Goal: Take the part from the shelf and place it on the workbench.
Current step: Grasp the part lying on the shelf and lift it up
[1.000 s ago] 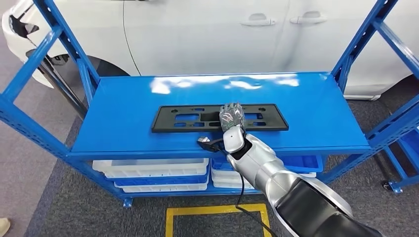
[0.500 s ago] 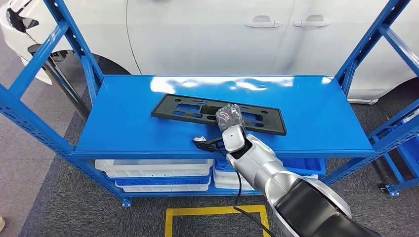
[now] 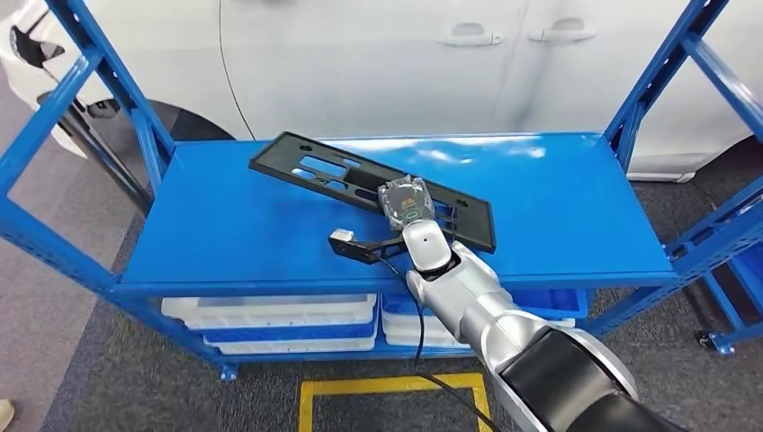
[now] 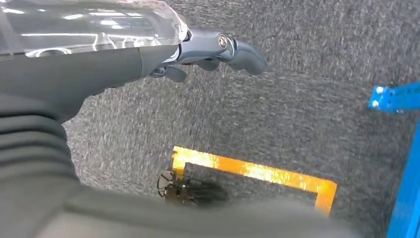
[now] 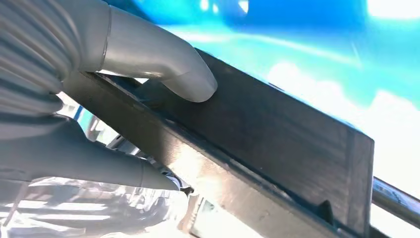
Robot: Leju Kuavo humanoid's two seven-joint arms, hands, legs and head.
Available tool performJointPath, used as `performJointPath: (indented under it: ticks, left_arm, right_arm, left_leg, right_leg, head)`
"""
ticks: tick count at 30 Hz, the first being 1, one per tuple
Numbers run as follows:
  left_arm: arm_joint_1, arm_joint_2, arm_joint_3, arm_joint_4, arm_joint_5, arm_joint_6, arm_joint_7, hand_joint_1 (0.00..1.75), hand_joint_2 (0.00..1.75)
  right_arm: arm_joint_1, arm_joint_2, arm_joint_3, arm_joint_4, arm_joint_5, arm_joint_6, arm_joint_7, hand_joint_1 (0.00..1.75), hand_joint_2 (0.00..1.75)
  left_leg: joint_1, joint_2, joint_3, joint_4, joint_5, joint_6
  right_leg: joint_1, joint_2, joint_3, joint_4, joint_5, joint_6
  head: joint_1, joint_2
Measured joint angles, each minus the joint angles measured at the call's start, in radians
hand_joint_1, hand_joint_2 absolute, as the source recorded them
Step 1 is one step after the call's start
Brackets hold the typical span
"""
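One black part (image 3: 360, 184), edge between right hand (image 3: 407, 203) thumb and fingers

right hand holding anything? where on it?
Yes: the right hand grips the black plate by its long near edge, towards its right end.

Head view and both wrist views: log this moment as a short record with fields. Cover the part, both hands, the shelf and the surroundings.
part: long black plastic panel with cut-outs, lying skewed over the shelf top
right hand: right hand grips the panel near its nearer end; thumb pressed on its face
left hand: left hand hangs over the grey carpet, holding nothing
shelf: blue metal shelf, glossy top
below: white and blue trays stacked on the lower level
behind: white car
floor: yellow tape outline
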Motion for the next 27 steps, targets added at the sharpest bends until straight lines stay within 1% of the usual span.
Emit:
performJointPath:
  ticks: [2,3,4,5,6,7,8,9,10,12,13,14,15,17,18,19,20,21,22,23,24,25,26,27]
  left_arm:
    - [0.002,0.000,0.000,0.000,0.001,-0.004,-0.006,0.00,1.75]
    - [0.004,0.000,0.000,0.000,0.003,-0.007,-0.011,0.00,1.75]
    - [0.006,0.000,0.000,0.000,0.006,-0.011,-0.015,0.00,1.75]
    - [0.010,0.000,0.000,0.000,0.009,-0.013,-0.017,0.00,1.75]
    - [0.013,0.000,0.000,0.000,0.012,-0.015,-0.017,0.00,1.75]
    - [0.016,0.001,0.000,0.000,0.013,-0.015,-0.017,0.00,1.75]
    - [0.019,0.001,0.001,0.000,0.013,-0.015,-0.016,0.00,1.75]
    - [0.022,0.002,0.001,0.000,0.015,-0.015,-0.016,0.00,1.75]
    - [0.027,0.002,0.002,0.000,0.017,-0.014,-0.017,0.00,1.75]
    - [0.036,0.002,0.004,0.000,0.024,-0.014,-0.020,0.00,1.75]
    - [0.039,0.002,0.006,0.000,0.030,-0.014,-0.023,0.00,1.75]
    - [0.040,0.002,0.009,0.000,0.038,-0.016,-0.026,0.00,1.75]
    - [0.040,0.002,0.013,0.000,0.047,-0.019,-0.030,0.00,1.75]
    - [0.038,0.002,0.024,0.000,0.059,-0.026,-0.033,0.00,1.75]
    - [0.037,0.003,0.027,0.000,0.060,-0.030,-0.032,0.00,1.75]
    - [0.036,0.003,0.029,0.000,0.059,-0.033,-0.029,0.00,1.75]
    - [0.036,0.004,0.030,0.000,0.057,-0.036,-0.023,0.00,1.75]
    - [0.035,0.004,0.030,0.000,0.054,-0.037,-0.017,0.00,1.75]
    - [0.035,0.004,0.030,0.000,0.052,-0.037,-0.011,0.00,1.75]
    - [0.034,0.004,0.030,0.000,0.050,-0.036,-0.005,0.00,1.75]
    - [0.033,0.004,0.030,0.000,0.050,-0.034,0.000,0.00,1.75]
    - [0.032,0.004,0.031,0.000,0.050,-0.032,0.005,0.00,1.75]
    - [0.031,0.004,0.031,0.000,0.050,-0.029,0.009,0.00,1.75]
    - [0.031,0.003,0.032,0.000,0.050,-0.026,0.012,0.00,1.75]
  right_arm:
    - [-0.005,0.008,-0.053,-0.041,-0.085,-0.077,-0.094,1.75,1.75]
    - [-0.003,0.010,-0.085,-0.074,-0.144,-0.102,-0.158,1.75,1.75]
    - [0.006,0.011,-0.120,-0.126,-0.228,-0.112,-0.238,1.75,1.75]
    - [0.021,0.011,-0.156,-0.195,-0.326,-0.104,-0.320,1.75,1.75]
    - [0.041,0.011,-0.192,-0.286,-0.437,-0.080,-0.399,1.75,1.75]
    - [0.065,0.011,-0.226,-0.393,-0.561,-0.047,-0.472,1.75,1.75]
    - [0.089,0.009,-0.257,-0.501,-0.680,-0.012,-0.531,1.75,1.75]
    - [0.117,0.007,-0.284,-0.614,-0.800,0.022,-0.585,1.75,1.75]
    - [0.149,0.005,-0.305,-0.722,-0.918,0.056,-0.635,1.75,1.75]
    - [0.225,-0.003,-0.331,-0.927,-1.133,0.147,-0.712,1.75,1.75]
    - [0.265,-0.009,-0.338,-1.018,-1.234,0.212,-0.732,1.75,1.75]
    - [0.305,-0.018,-0.341,-1.101,-1.328,0.290,-0.744,1.75,1.75]
    - [0.344,-0.028,-0.343,-1.170,-1.407,0.370,-0.748,1.75,1.75]
    - [0.418,-0.050,-0.337,-1.258,-1.514,0.516,-0.755,1.75,1.75]
    - [0.455,-0.060,-0.332,-1.284,-1.542,0.572,-0.764,1.75,1.75]
    - [0.492,-0.071,-0.324,-1.303,-1.557,0.623,-0.778,1.75,1.75]
    - [0.526,-0.081,-0.313,-1.319,-1.563,0.665,-0.791,1.75,1.75]
    - [0.555,-0.089,-0.299,-1.333,-1.561,0.702,-0.803,1.75,1.75]
    - [0.580,-0.096,-0.283,-1.344,-1.557,0.732,-0.814,1.75,1.75]
    - [0.602,-0.102,-0.264,-1.352,-1.554,0.756,-0.822,1.75,1.75]
    - [0.623,-0.106,-0.244,-1.357,-1.551,0.775,-0.831,1.75,1.75]
    - [0.644,-0.111,-0.224,-1.360,-1.548,0.790,-0.840,1.75,1.75]
    - [0.665,-0.115,-0.205,-1.362,-1.544,0.802,-0.850,1.75,1.75]
    - [0.683,-0.119,-0.188,-1.364,-1.538,0.812,-0.860,1.75,1.75]
  left_leg:
    - [0.000,0.000,-0.065,0.135,-0.060,-0.006]
    - [0.000,0.000,-0.093,0.188,-0.074,-0.008]
    - [0.000,0.000,-0.107,0.209,-0.070,-0.008]
    - [0.000,0.000,-0.102,0.190,-0.046,-0.008]
    - [0.000,0.000,-0.080,0.136,-0.007,-0.006]
    - [0.000,0.000,-0.051,0.067,0.028,-0.003]
    - [-0.001,0.000,-0.023,0.004,0.053,0.001]
    - [-0.003,-0.001,-0.005,-0.038,0.066,0.006]
    - [-0.004,-0.002,0.004,-0.056,0.065,0.012]
    - [-0.004,-0.004,0.007,-0.062,0.062,0.023]
    - [-0.003,-0.004,0.010,-0.065,0.062,0.028]
    - [-0.001,-0.004,0.013,-0.068,0.062,0.034]
    - [0.001,-0.003,0.016,-0.071,0.062,0.039]
    - [0.000,0.001,0.018,-0.072,0.059,0.046]
    - [0.000,0.002,0.019,-0.072,0.059,0.047]
    - [0.000,0.002,0.020,-0.072,0.058,0.048]
    - [0.000,0.002,0.020,-0.072,0.058,0.048]
    - [0.000,0.002,0.021,-0.071,0.058,0.047]
    - [0.000,0.001,0.022,-0.071,0.058,0.046]
    - [-0.002,0.000,0.023,-0.069,0.058,0.043]
    - [-0.003,0.000,0.023,-0.069,0.058,0.039]
    - [-0.004,-0.001,0.023,-0.068,0.059,0.034]
    - [-0.005,-0.001,0.023,-0.069,0.060,0.028]
    - [-0.005,-0.001,0.023,-0.071,0.061,0.022]
  right_leg:
    - [0.003,0.000,0.002,0.000,-0.003,-0.007]
    - [0.005,0.000,0.003,0.001,-0.004,-0.008]
    - [0.006,0.000,0.005,0.002,-0.007,-0.009]
    - [0.007,0.000,0.007,0.004,-0.010,-0.008]
    - [0.007,-0.001,0.009,0.008,-0.014,-0.007]
    - [0.007,-0.001,0.011,0.012,-0.019,-0.004]
    - [0.009,-0.002,0.010,0.016,-0.024,0.000]
    - [0.011,-0.003,0.009,0.019,-0.027,0.005]
    - [0.013,-0.005,0.009,0.020,-0.029,0.009]
    - [0.015,-0.007,0.010,0.019,-0.032,0.017]
    - [0.014,-0.006,0.010,0.024,-0.039,0.022]
    - [0.013,-0.006,0.003,0.044,-0.055,0.027]
    - [0.012,-0.005,-0.015,0.084,-0.080,0.033]
    - [0.008,-0.004,-0.076,0.209,-0.139,0.041]
    - [0.005,-0.004,-0.104,0.266,-0.157,0.043]
    - [0.003,-0.005,-0.120,0.293,-0.158,0.044]
    - [0.000,-0.005,-0.116,0.282,-0.141,0.044]
    - [-0.001,-0.005,-0.093,0.233,-0.111,0.042]
    - [-0.002,-0.005,-0.057,0.163,-0.076,0.039]
    - [-0.001,-0.006,-0.022,0.096,-0.050,0.036]
    - [0.001,-0.005,0.002,0.048,-0.034,0.032]
    - [0.004,-0.005,0.013,0.024,-0.028,0.030]
    - [0.007,-0.004,0.013,0.020,-0.028,0.028]
    - [0.006,-0.004,0.012,0.018,-0.025,0.022]
  head:
    - [0.000,0.000]
    - [0.000,0.000]
    - [0.000,0.000]
    - [0.000,0.000]
    - [0.000,0.000]
    - [0.000,0.000]
    - [0.000,0.000]
    - [0.000,0.000]
    - [0.000,0.000]
    - [0.000,0.000]
    - [0.000,0.000]
    - [0.000,0.000]
    - [0.000,0.000]
    - [0.000,0.000]
    - [0.000,0.000]
    - [0.000,0.000]
    - [0.000,0.000]
    - [0.000,0.000]
    - [0.000,0.000]
    - [0.000,0.000]
    - [0.000,0.000]
    - [0.000,0.000]
    - [0.000,0.000]
    - [0.000,0.000]
